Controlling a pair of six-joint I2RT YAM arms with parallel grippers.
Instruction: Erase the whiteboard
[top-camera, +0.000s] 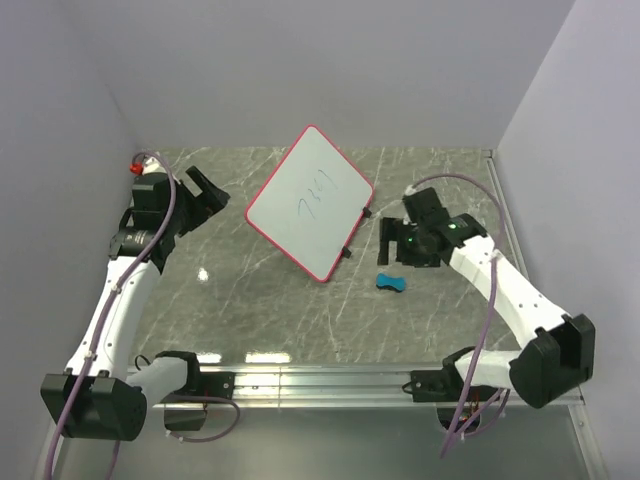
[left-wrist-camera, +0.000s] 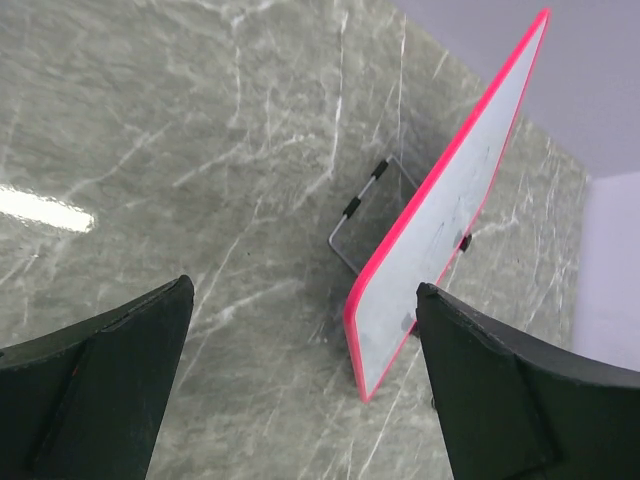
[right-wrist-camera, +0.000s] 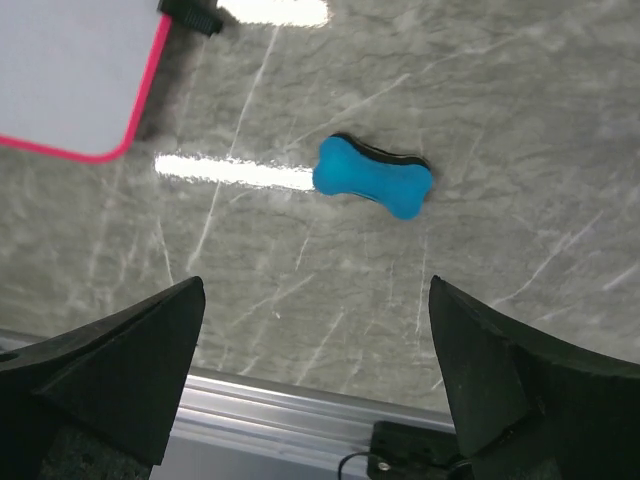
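The whiteboard (top-camera: 310, 200), white with a red-pink rim, stands tilted at the middle of the marble table with blue scribbles (top-camera: 318, 200) on its face. The left wrist view shows the whiteboard (left-wrist-camera: 450, 200) nearly edge-on, leaning on a wire stand (left-wrist-camera: 368, 205). A blue bone-shaped eraser (top-camera: 391, 282) lies on the table to its right. My left gripper (top-camera: 207, 190) hangs open to the left of the board, apart from it; between its fingers is bare table (left-wrist-camera: 305, 290). My right gripper (top-camera: 390, 242) is open well above the table, holding nothing (right-wrist-camera: 316, 285).
Two black clips (top-camera: 369, 211) sit on the board's right edge, one seen near the board's corner (right-wrist-camera: 195, 15). An aluminium rail (right-wrist-camera: 300, 410) runs along the table's near edge. Grey walls close in the left, back and right sides. A small red object (top-camera: 137, 168) sits at the far left corner.
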